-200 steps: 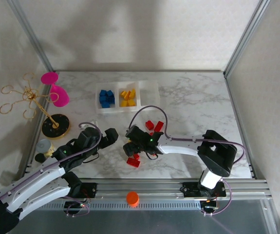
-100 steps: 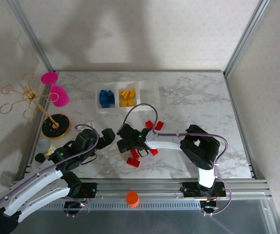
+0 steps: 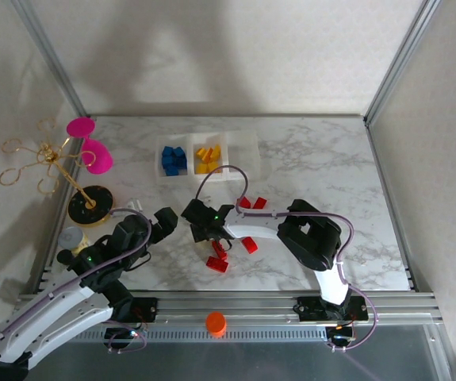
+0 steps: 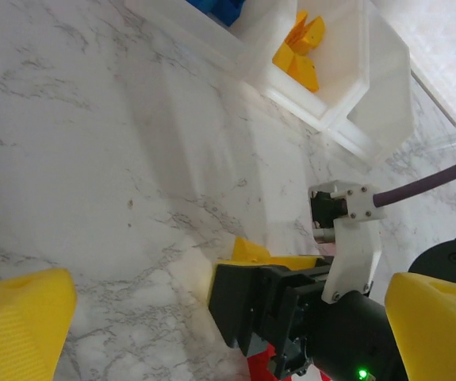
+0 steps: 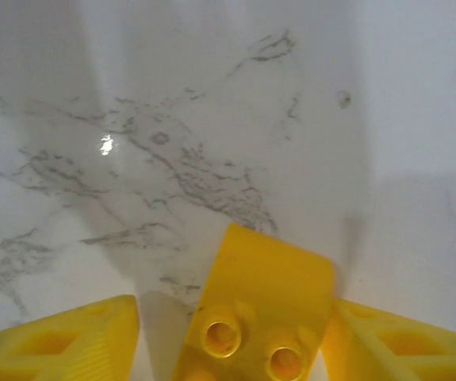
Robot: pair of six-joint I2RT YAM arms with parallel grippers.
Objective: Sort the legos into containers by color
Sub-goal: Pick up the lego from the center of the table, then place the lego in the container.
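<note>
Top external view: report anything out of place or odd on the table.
Nothing spilled or damaged. The blue legos and yellow legos sit sorted in the containers; red legos lie loose on the marble. One stray: a yellow brick near the reds, sitting between the fingers of the right claw.

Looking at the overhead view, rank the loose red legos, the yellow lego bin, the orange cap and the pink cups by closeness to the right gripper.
1. Red legos, just in front of the right gripper.
2. Yellow lego bin, behind it.
3. Orange cap, on the near rail.
4. Pink cups, far left.
</note>
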